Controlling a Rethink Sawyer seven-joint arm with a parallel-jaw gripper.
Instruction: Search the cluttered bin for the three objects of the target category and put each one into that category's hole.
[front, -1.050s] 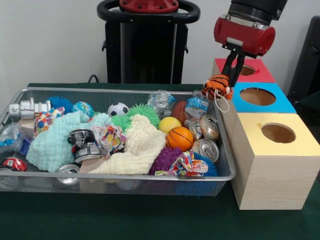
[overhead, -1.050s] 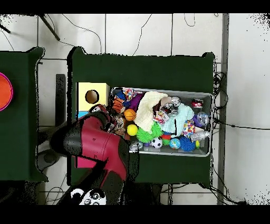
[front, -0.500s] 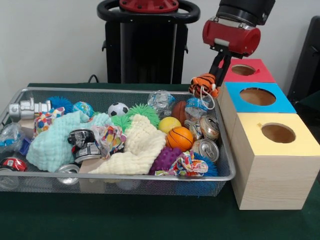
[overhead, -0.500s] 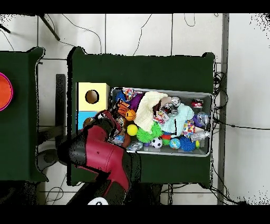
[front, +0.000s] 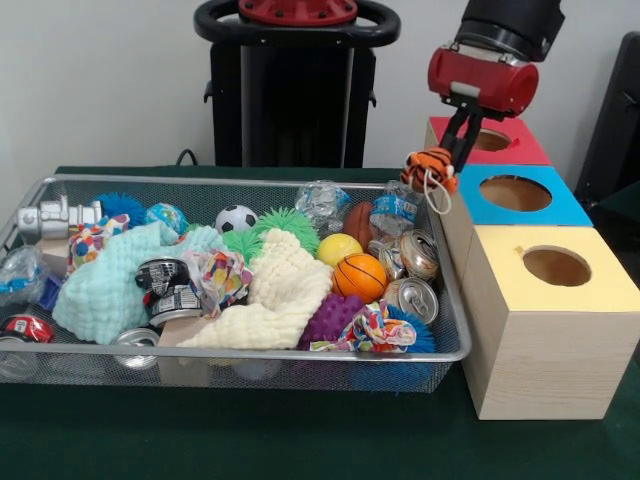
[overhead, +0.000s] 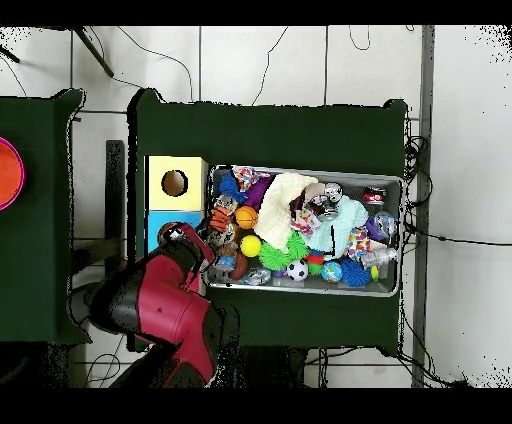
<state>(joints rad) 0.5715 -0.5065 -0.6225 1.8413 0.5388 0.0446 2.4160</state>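
Gripper (front: 447, 160) is clamped on a striped orange toy (front: 429, 170) and holds it in the air, above the side of the wire bin (front: 300, 356) nearest the blue box (front: 520, 205). The toy hangs just beside the blue box, short of its hole (front: 515, 193). Judged from this, one delivery is under way and not complete: the toy needs to be carried over a hole and released. Whether any item already sits inside a box cannot be told. The bin beside the blue box is full of clutter.
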